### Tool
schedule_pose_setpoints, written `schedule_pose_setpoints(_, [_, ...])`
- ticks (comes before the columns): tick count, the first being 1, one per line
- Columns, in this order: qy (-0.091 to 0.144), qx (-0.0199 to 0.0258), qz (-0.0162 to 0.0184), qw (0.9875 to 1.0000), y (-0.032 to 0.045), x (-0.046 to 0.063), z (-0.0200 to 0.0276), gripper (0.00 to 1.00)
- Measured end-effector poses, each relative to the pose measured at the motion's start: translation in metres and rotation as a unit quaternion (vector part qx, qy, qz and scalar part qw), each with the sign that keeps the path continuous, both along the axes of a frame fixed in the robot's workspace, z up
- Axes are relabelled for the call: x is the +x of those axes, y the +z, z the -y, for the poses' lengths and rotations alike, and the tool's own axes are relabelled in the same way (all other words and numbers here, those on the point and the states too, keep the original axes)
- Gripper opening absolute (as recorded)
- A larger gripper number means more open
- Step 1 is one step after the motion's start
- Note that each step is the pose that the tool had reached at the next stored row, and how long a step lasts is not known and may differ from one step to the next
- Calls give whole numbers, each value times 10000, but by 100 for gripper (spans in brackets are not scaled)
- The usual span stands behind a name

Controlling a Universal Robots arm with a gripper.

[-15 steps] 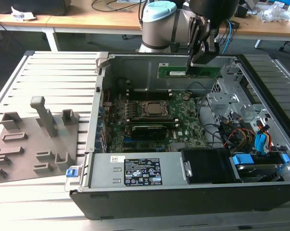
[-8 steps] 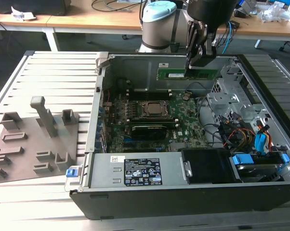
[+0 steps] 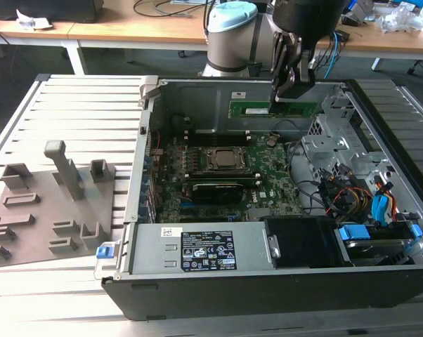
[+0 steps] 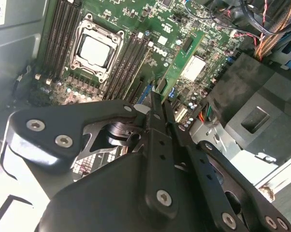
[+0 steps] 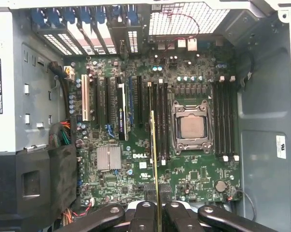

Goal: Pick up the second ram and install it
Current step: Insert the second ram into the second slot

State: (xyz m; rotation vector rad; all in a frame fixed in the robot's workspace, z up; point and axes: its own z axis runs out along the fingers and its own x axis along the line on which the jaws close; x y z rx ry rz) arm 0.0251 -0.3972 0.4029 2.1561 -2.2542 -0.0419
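Note:
The second ram (image 3: pixel 257 109) is a narrow green stick held level above the open computer case, near its back wall. My gripper (image 3: pixel 289 95) is shut on the stick's top edge near its middle. In the first wrist view the ram (image 5: pixel 154 154) shows edge-on, running out from the gripper (image 5: pixel 157 208) over the dark memory slots (image 5: pixel 160 101) beside the processor socket (image 5: pixel 190 126). In the second wrist view the ram (image 4: pixel 177 67) sticks out past the fingertips (image 4: pixel 157 99) above the motherboard (image 4: pixel 150 29). It hangs clear of the slots.
The case holds a grey power supply (image 3: pixel 204 249), a black shroud (image 3: pixel 303 239), and a drive cage with coloured cables (image 3: pixel 352 189). More memory slots (image 5: pixel 225 121) lie on the socket's other side. A grey fixture plate (image 3: pixel 50 203) with holders lies at the exterior view's left.

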Motion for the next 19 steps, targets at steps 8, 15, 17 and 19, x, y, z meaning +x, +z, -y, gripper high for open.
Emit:
schedule_pose_setpoints(8, [0, 1, 0, 10000, -51, -1, 0, 14])
schedule_pose_setpoints(15, [0, 1, 0, 10000, -176, -1, 0, 14])
schedule_pose_setpoints(17, [0, 1, 0, 10000, -196, -1, 0, 14])
schedule_pose_setpoints(19, [0, 1, 0, 10000, -214, -1, 0, 14])
